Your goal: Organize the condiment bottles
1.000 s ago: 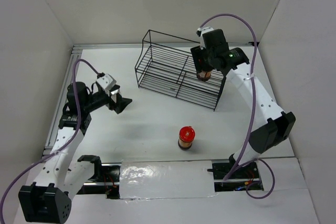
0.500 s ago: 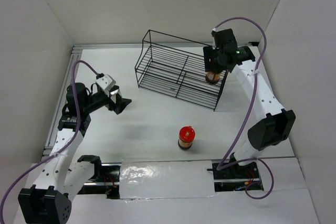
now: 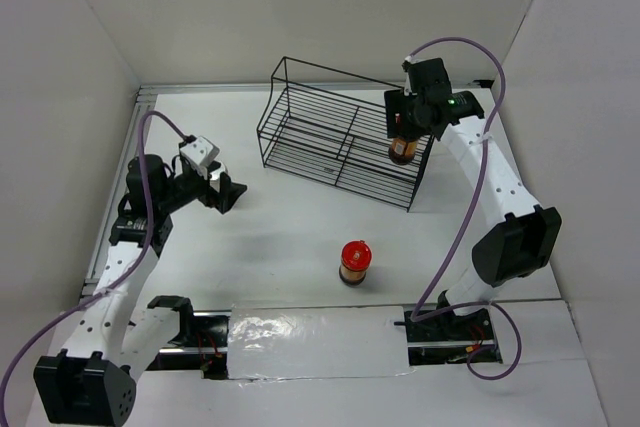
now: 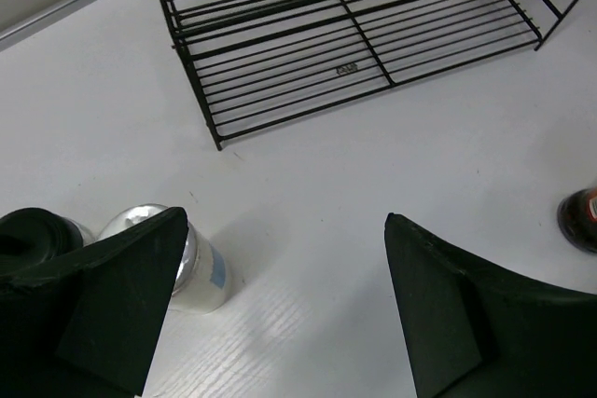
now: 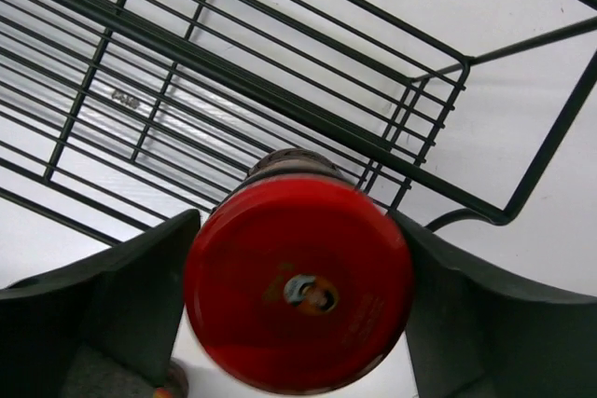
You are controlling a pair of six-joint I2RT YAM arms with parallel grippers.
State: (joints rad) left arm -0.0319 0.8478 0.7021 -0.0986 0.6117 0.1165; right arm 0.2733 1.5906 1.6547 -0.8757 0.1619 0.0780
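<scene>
Right jaws release red-lidded jar on wire rack right end.

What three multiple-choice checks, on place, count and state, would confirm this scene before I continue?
1. The loose red-lidded jar stands: A) on the table, in front of the rack; B) inside the rack; C) tipped over by the wall.
2. Red-lidded jars in all: A) one; B) two; C) four.
3. The left fingers are: A) spread, empty; B) clamped on a bottle; C) clamped on a lid.
Key: 1A, it stands upright on bare table. 2B, the second jar sits between the right fingers. 3A, nothing is held between them.
</scene>
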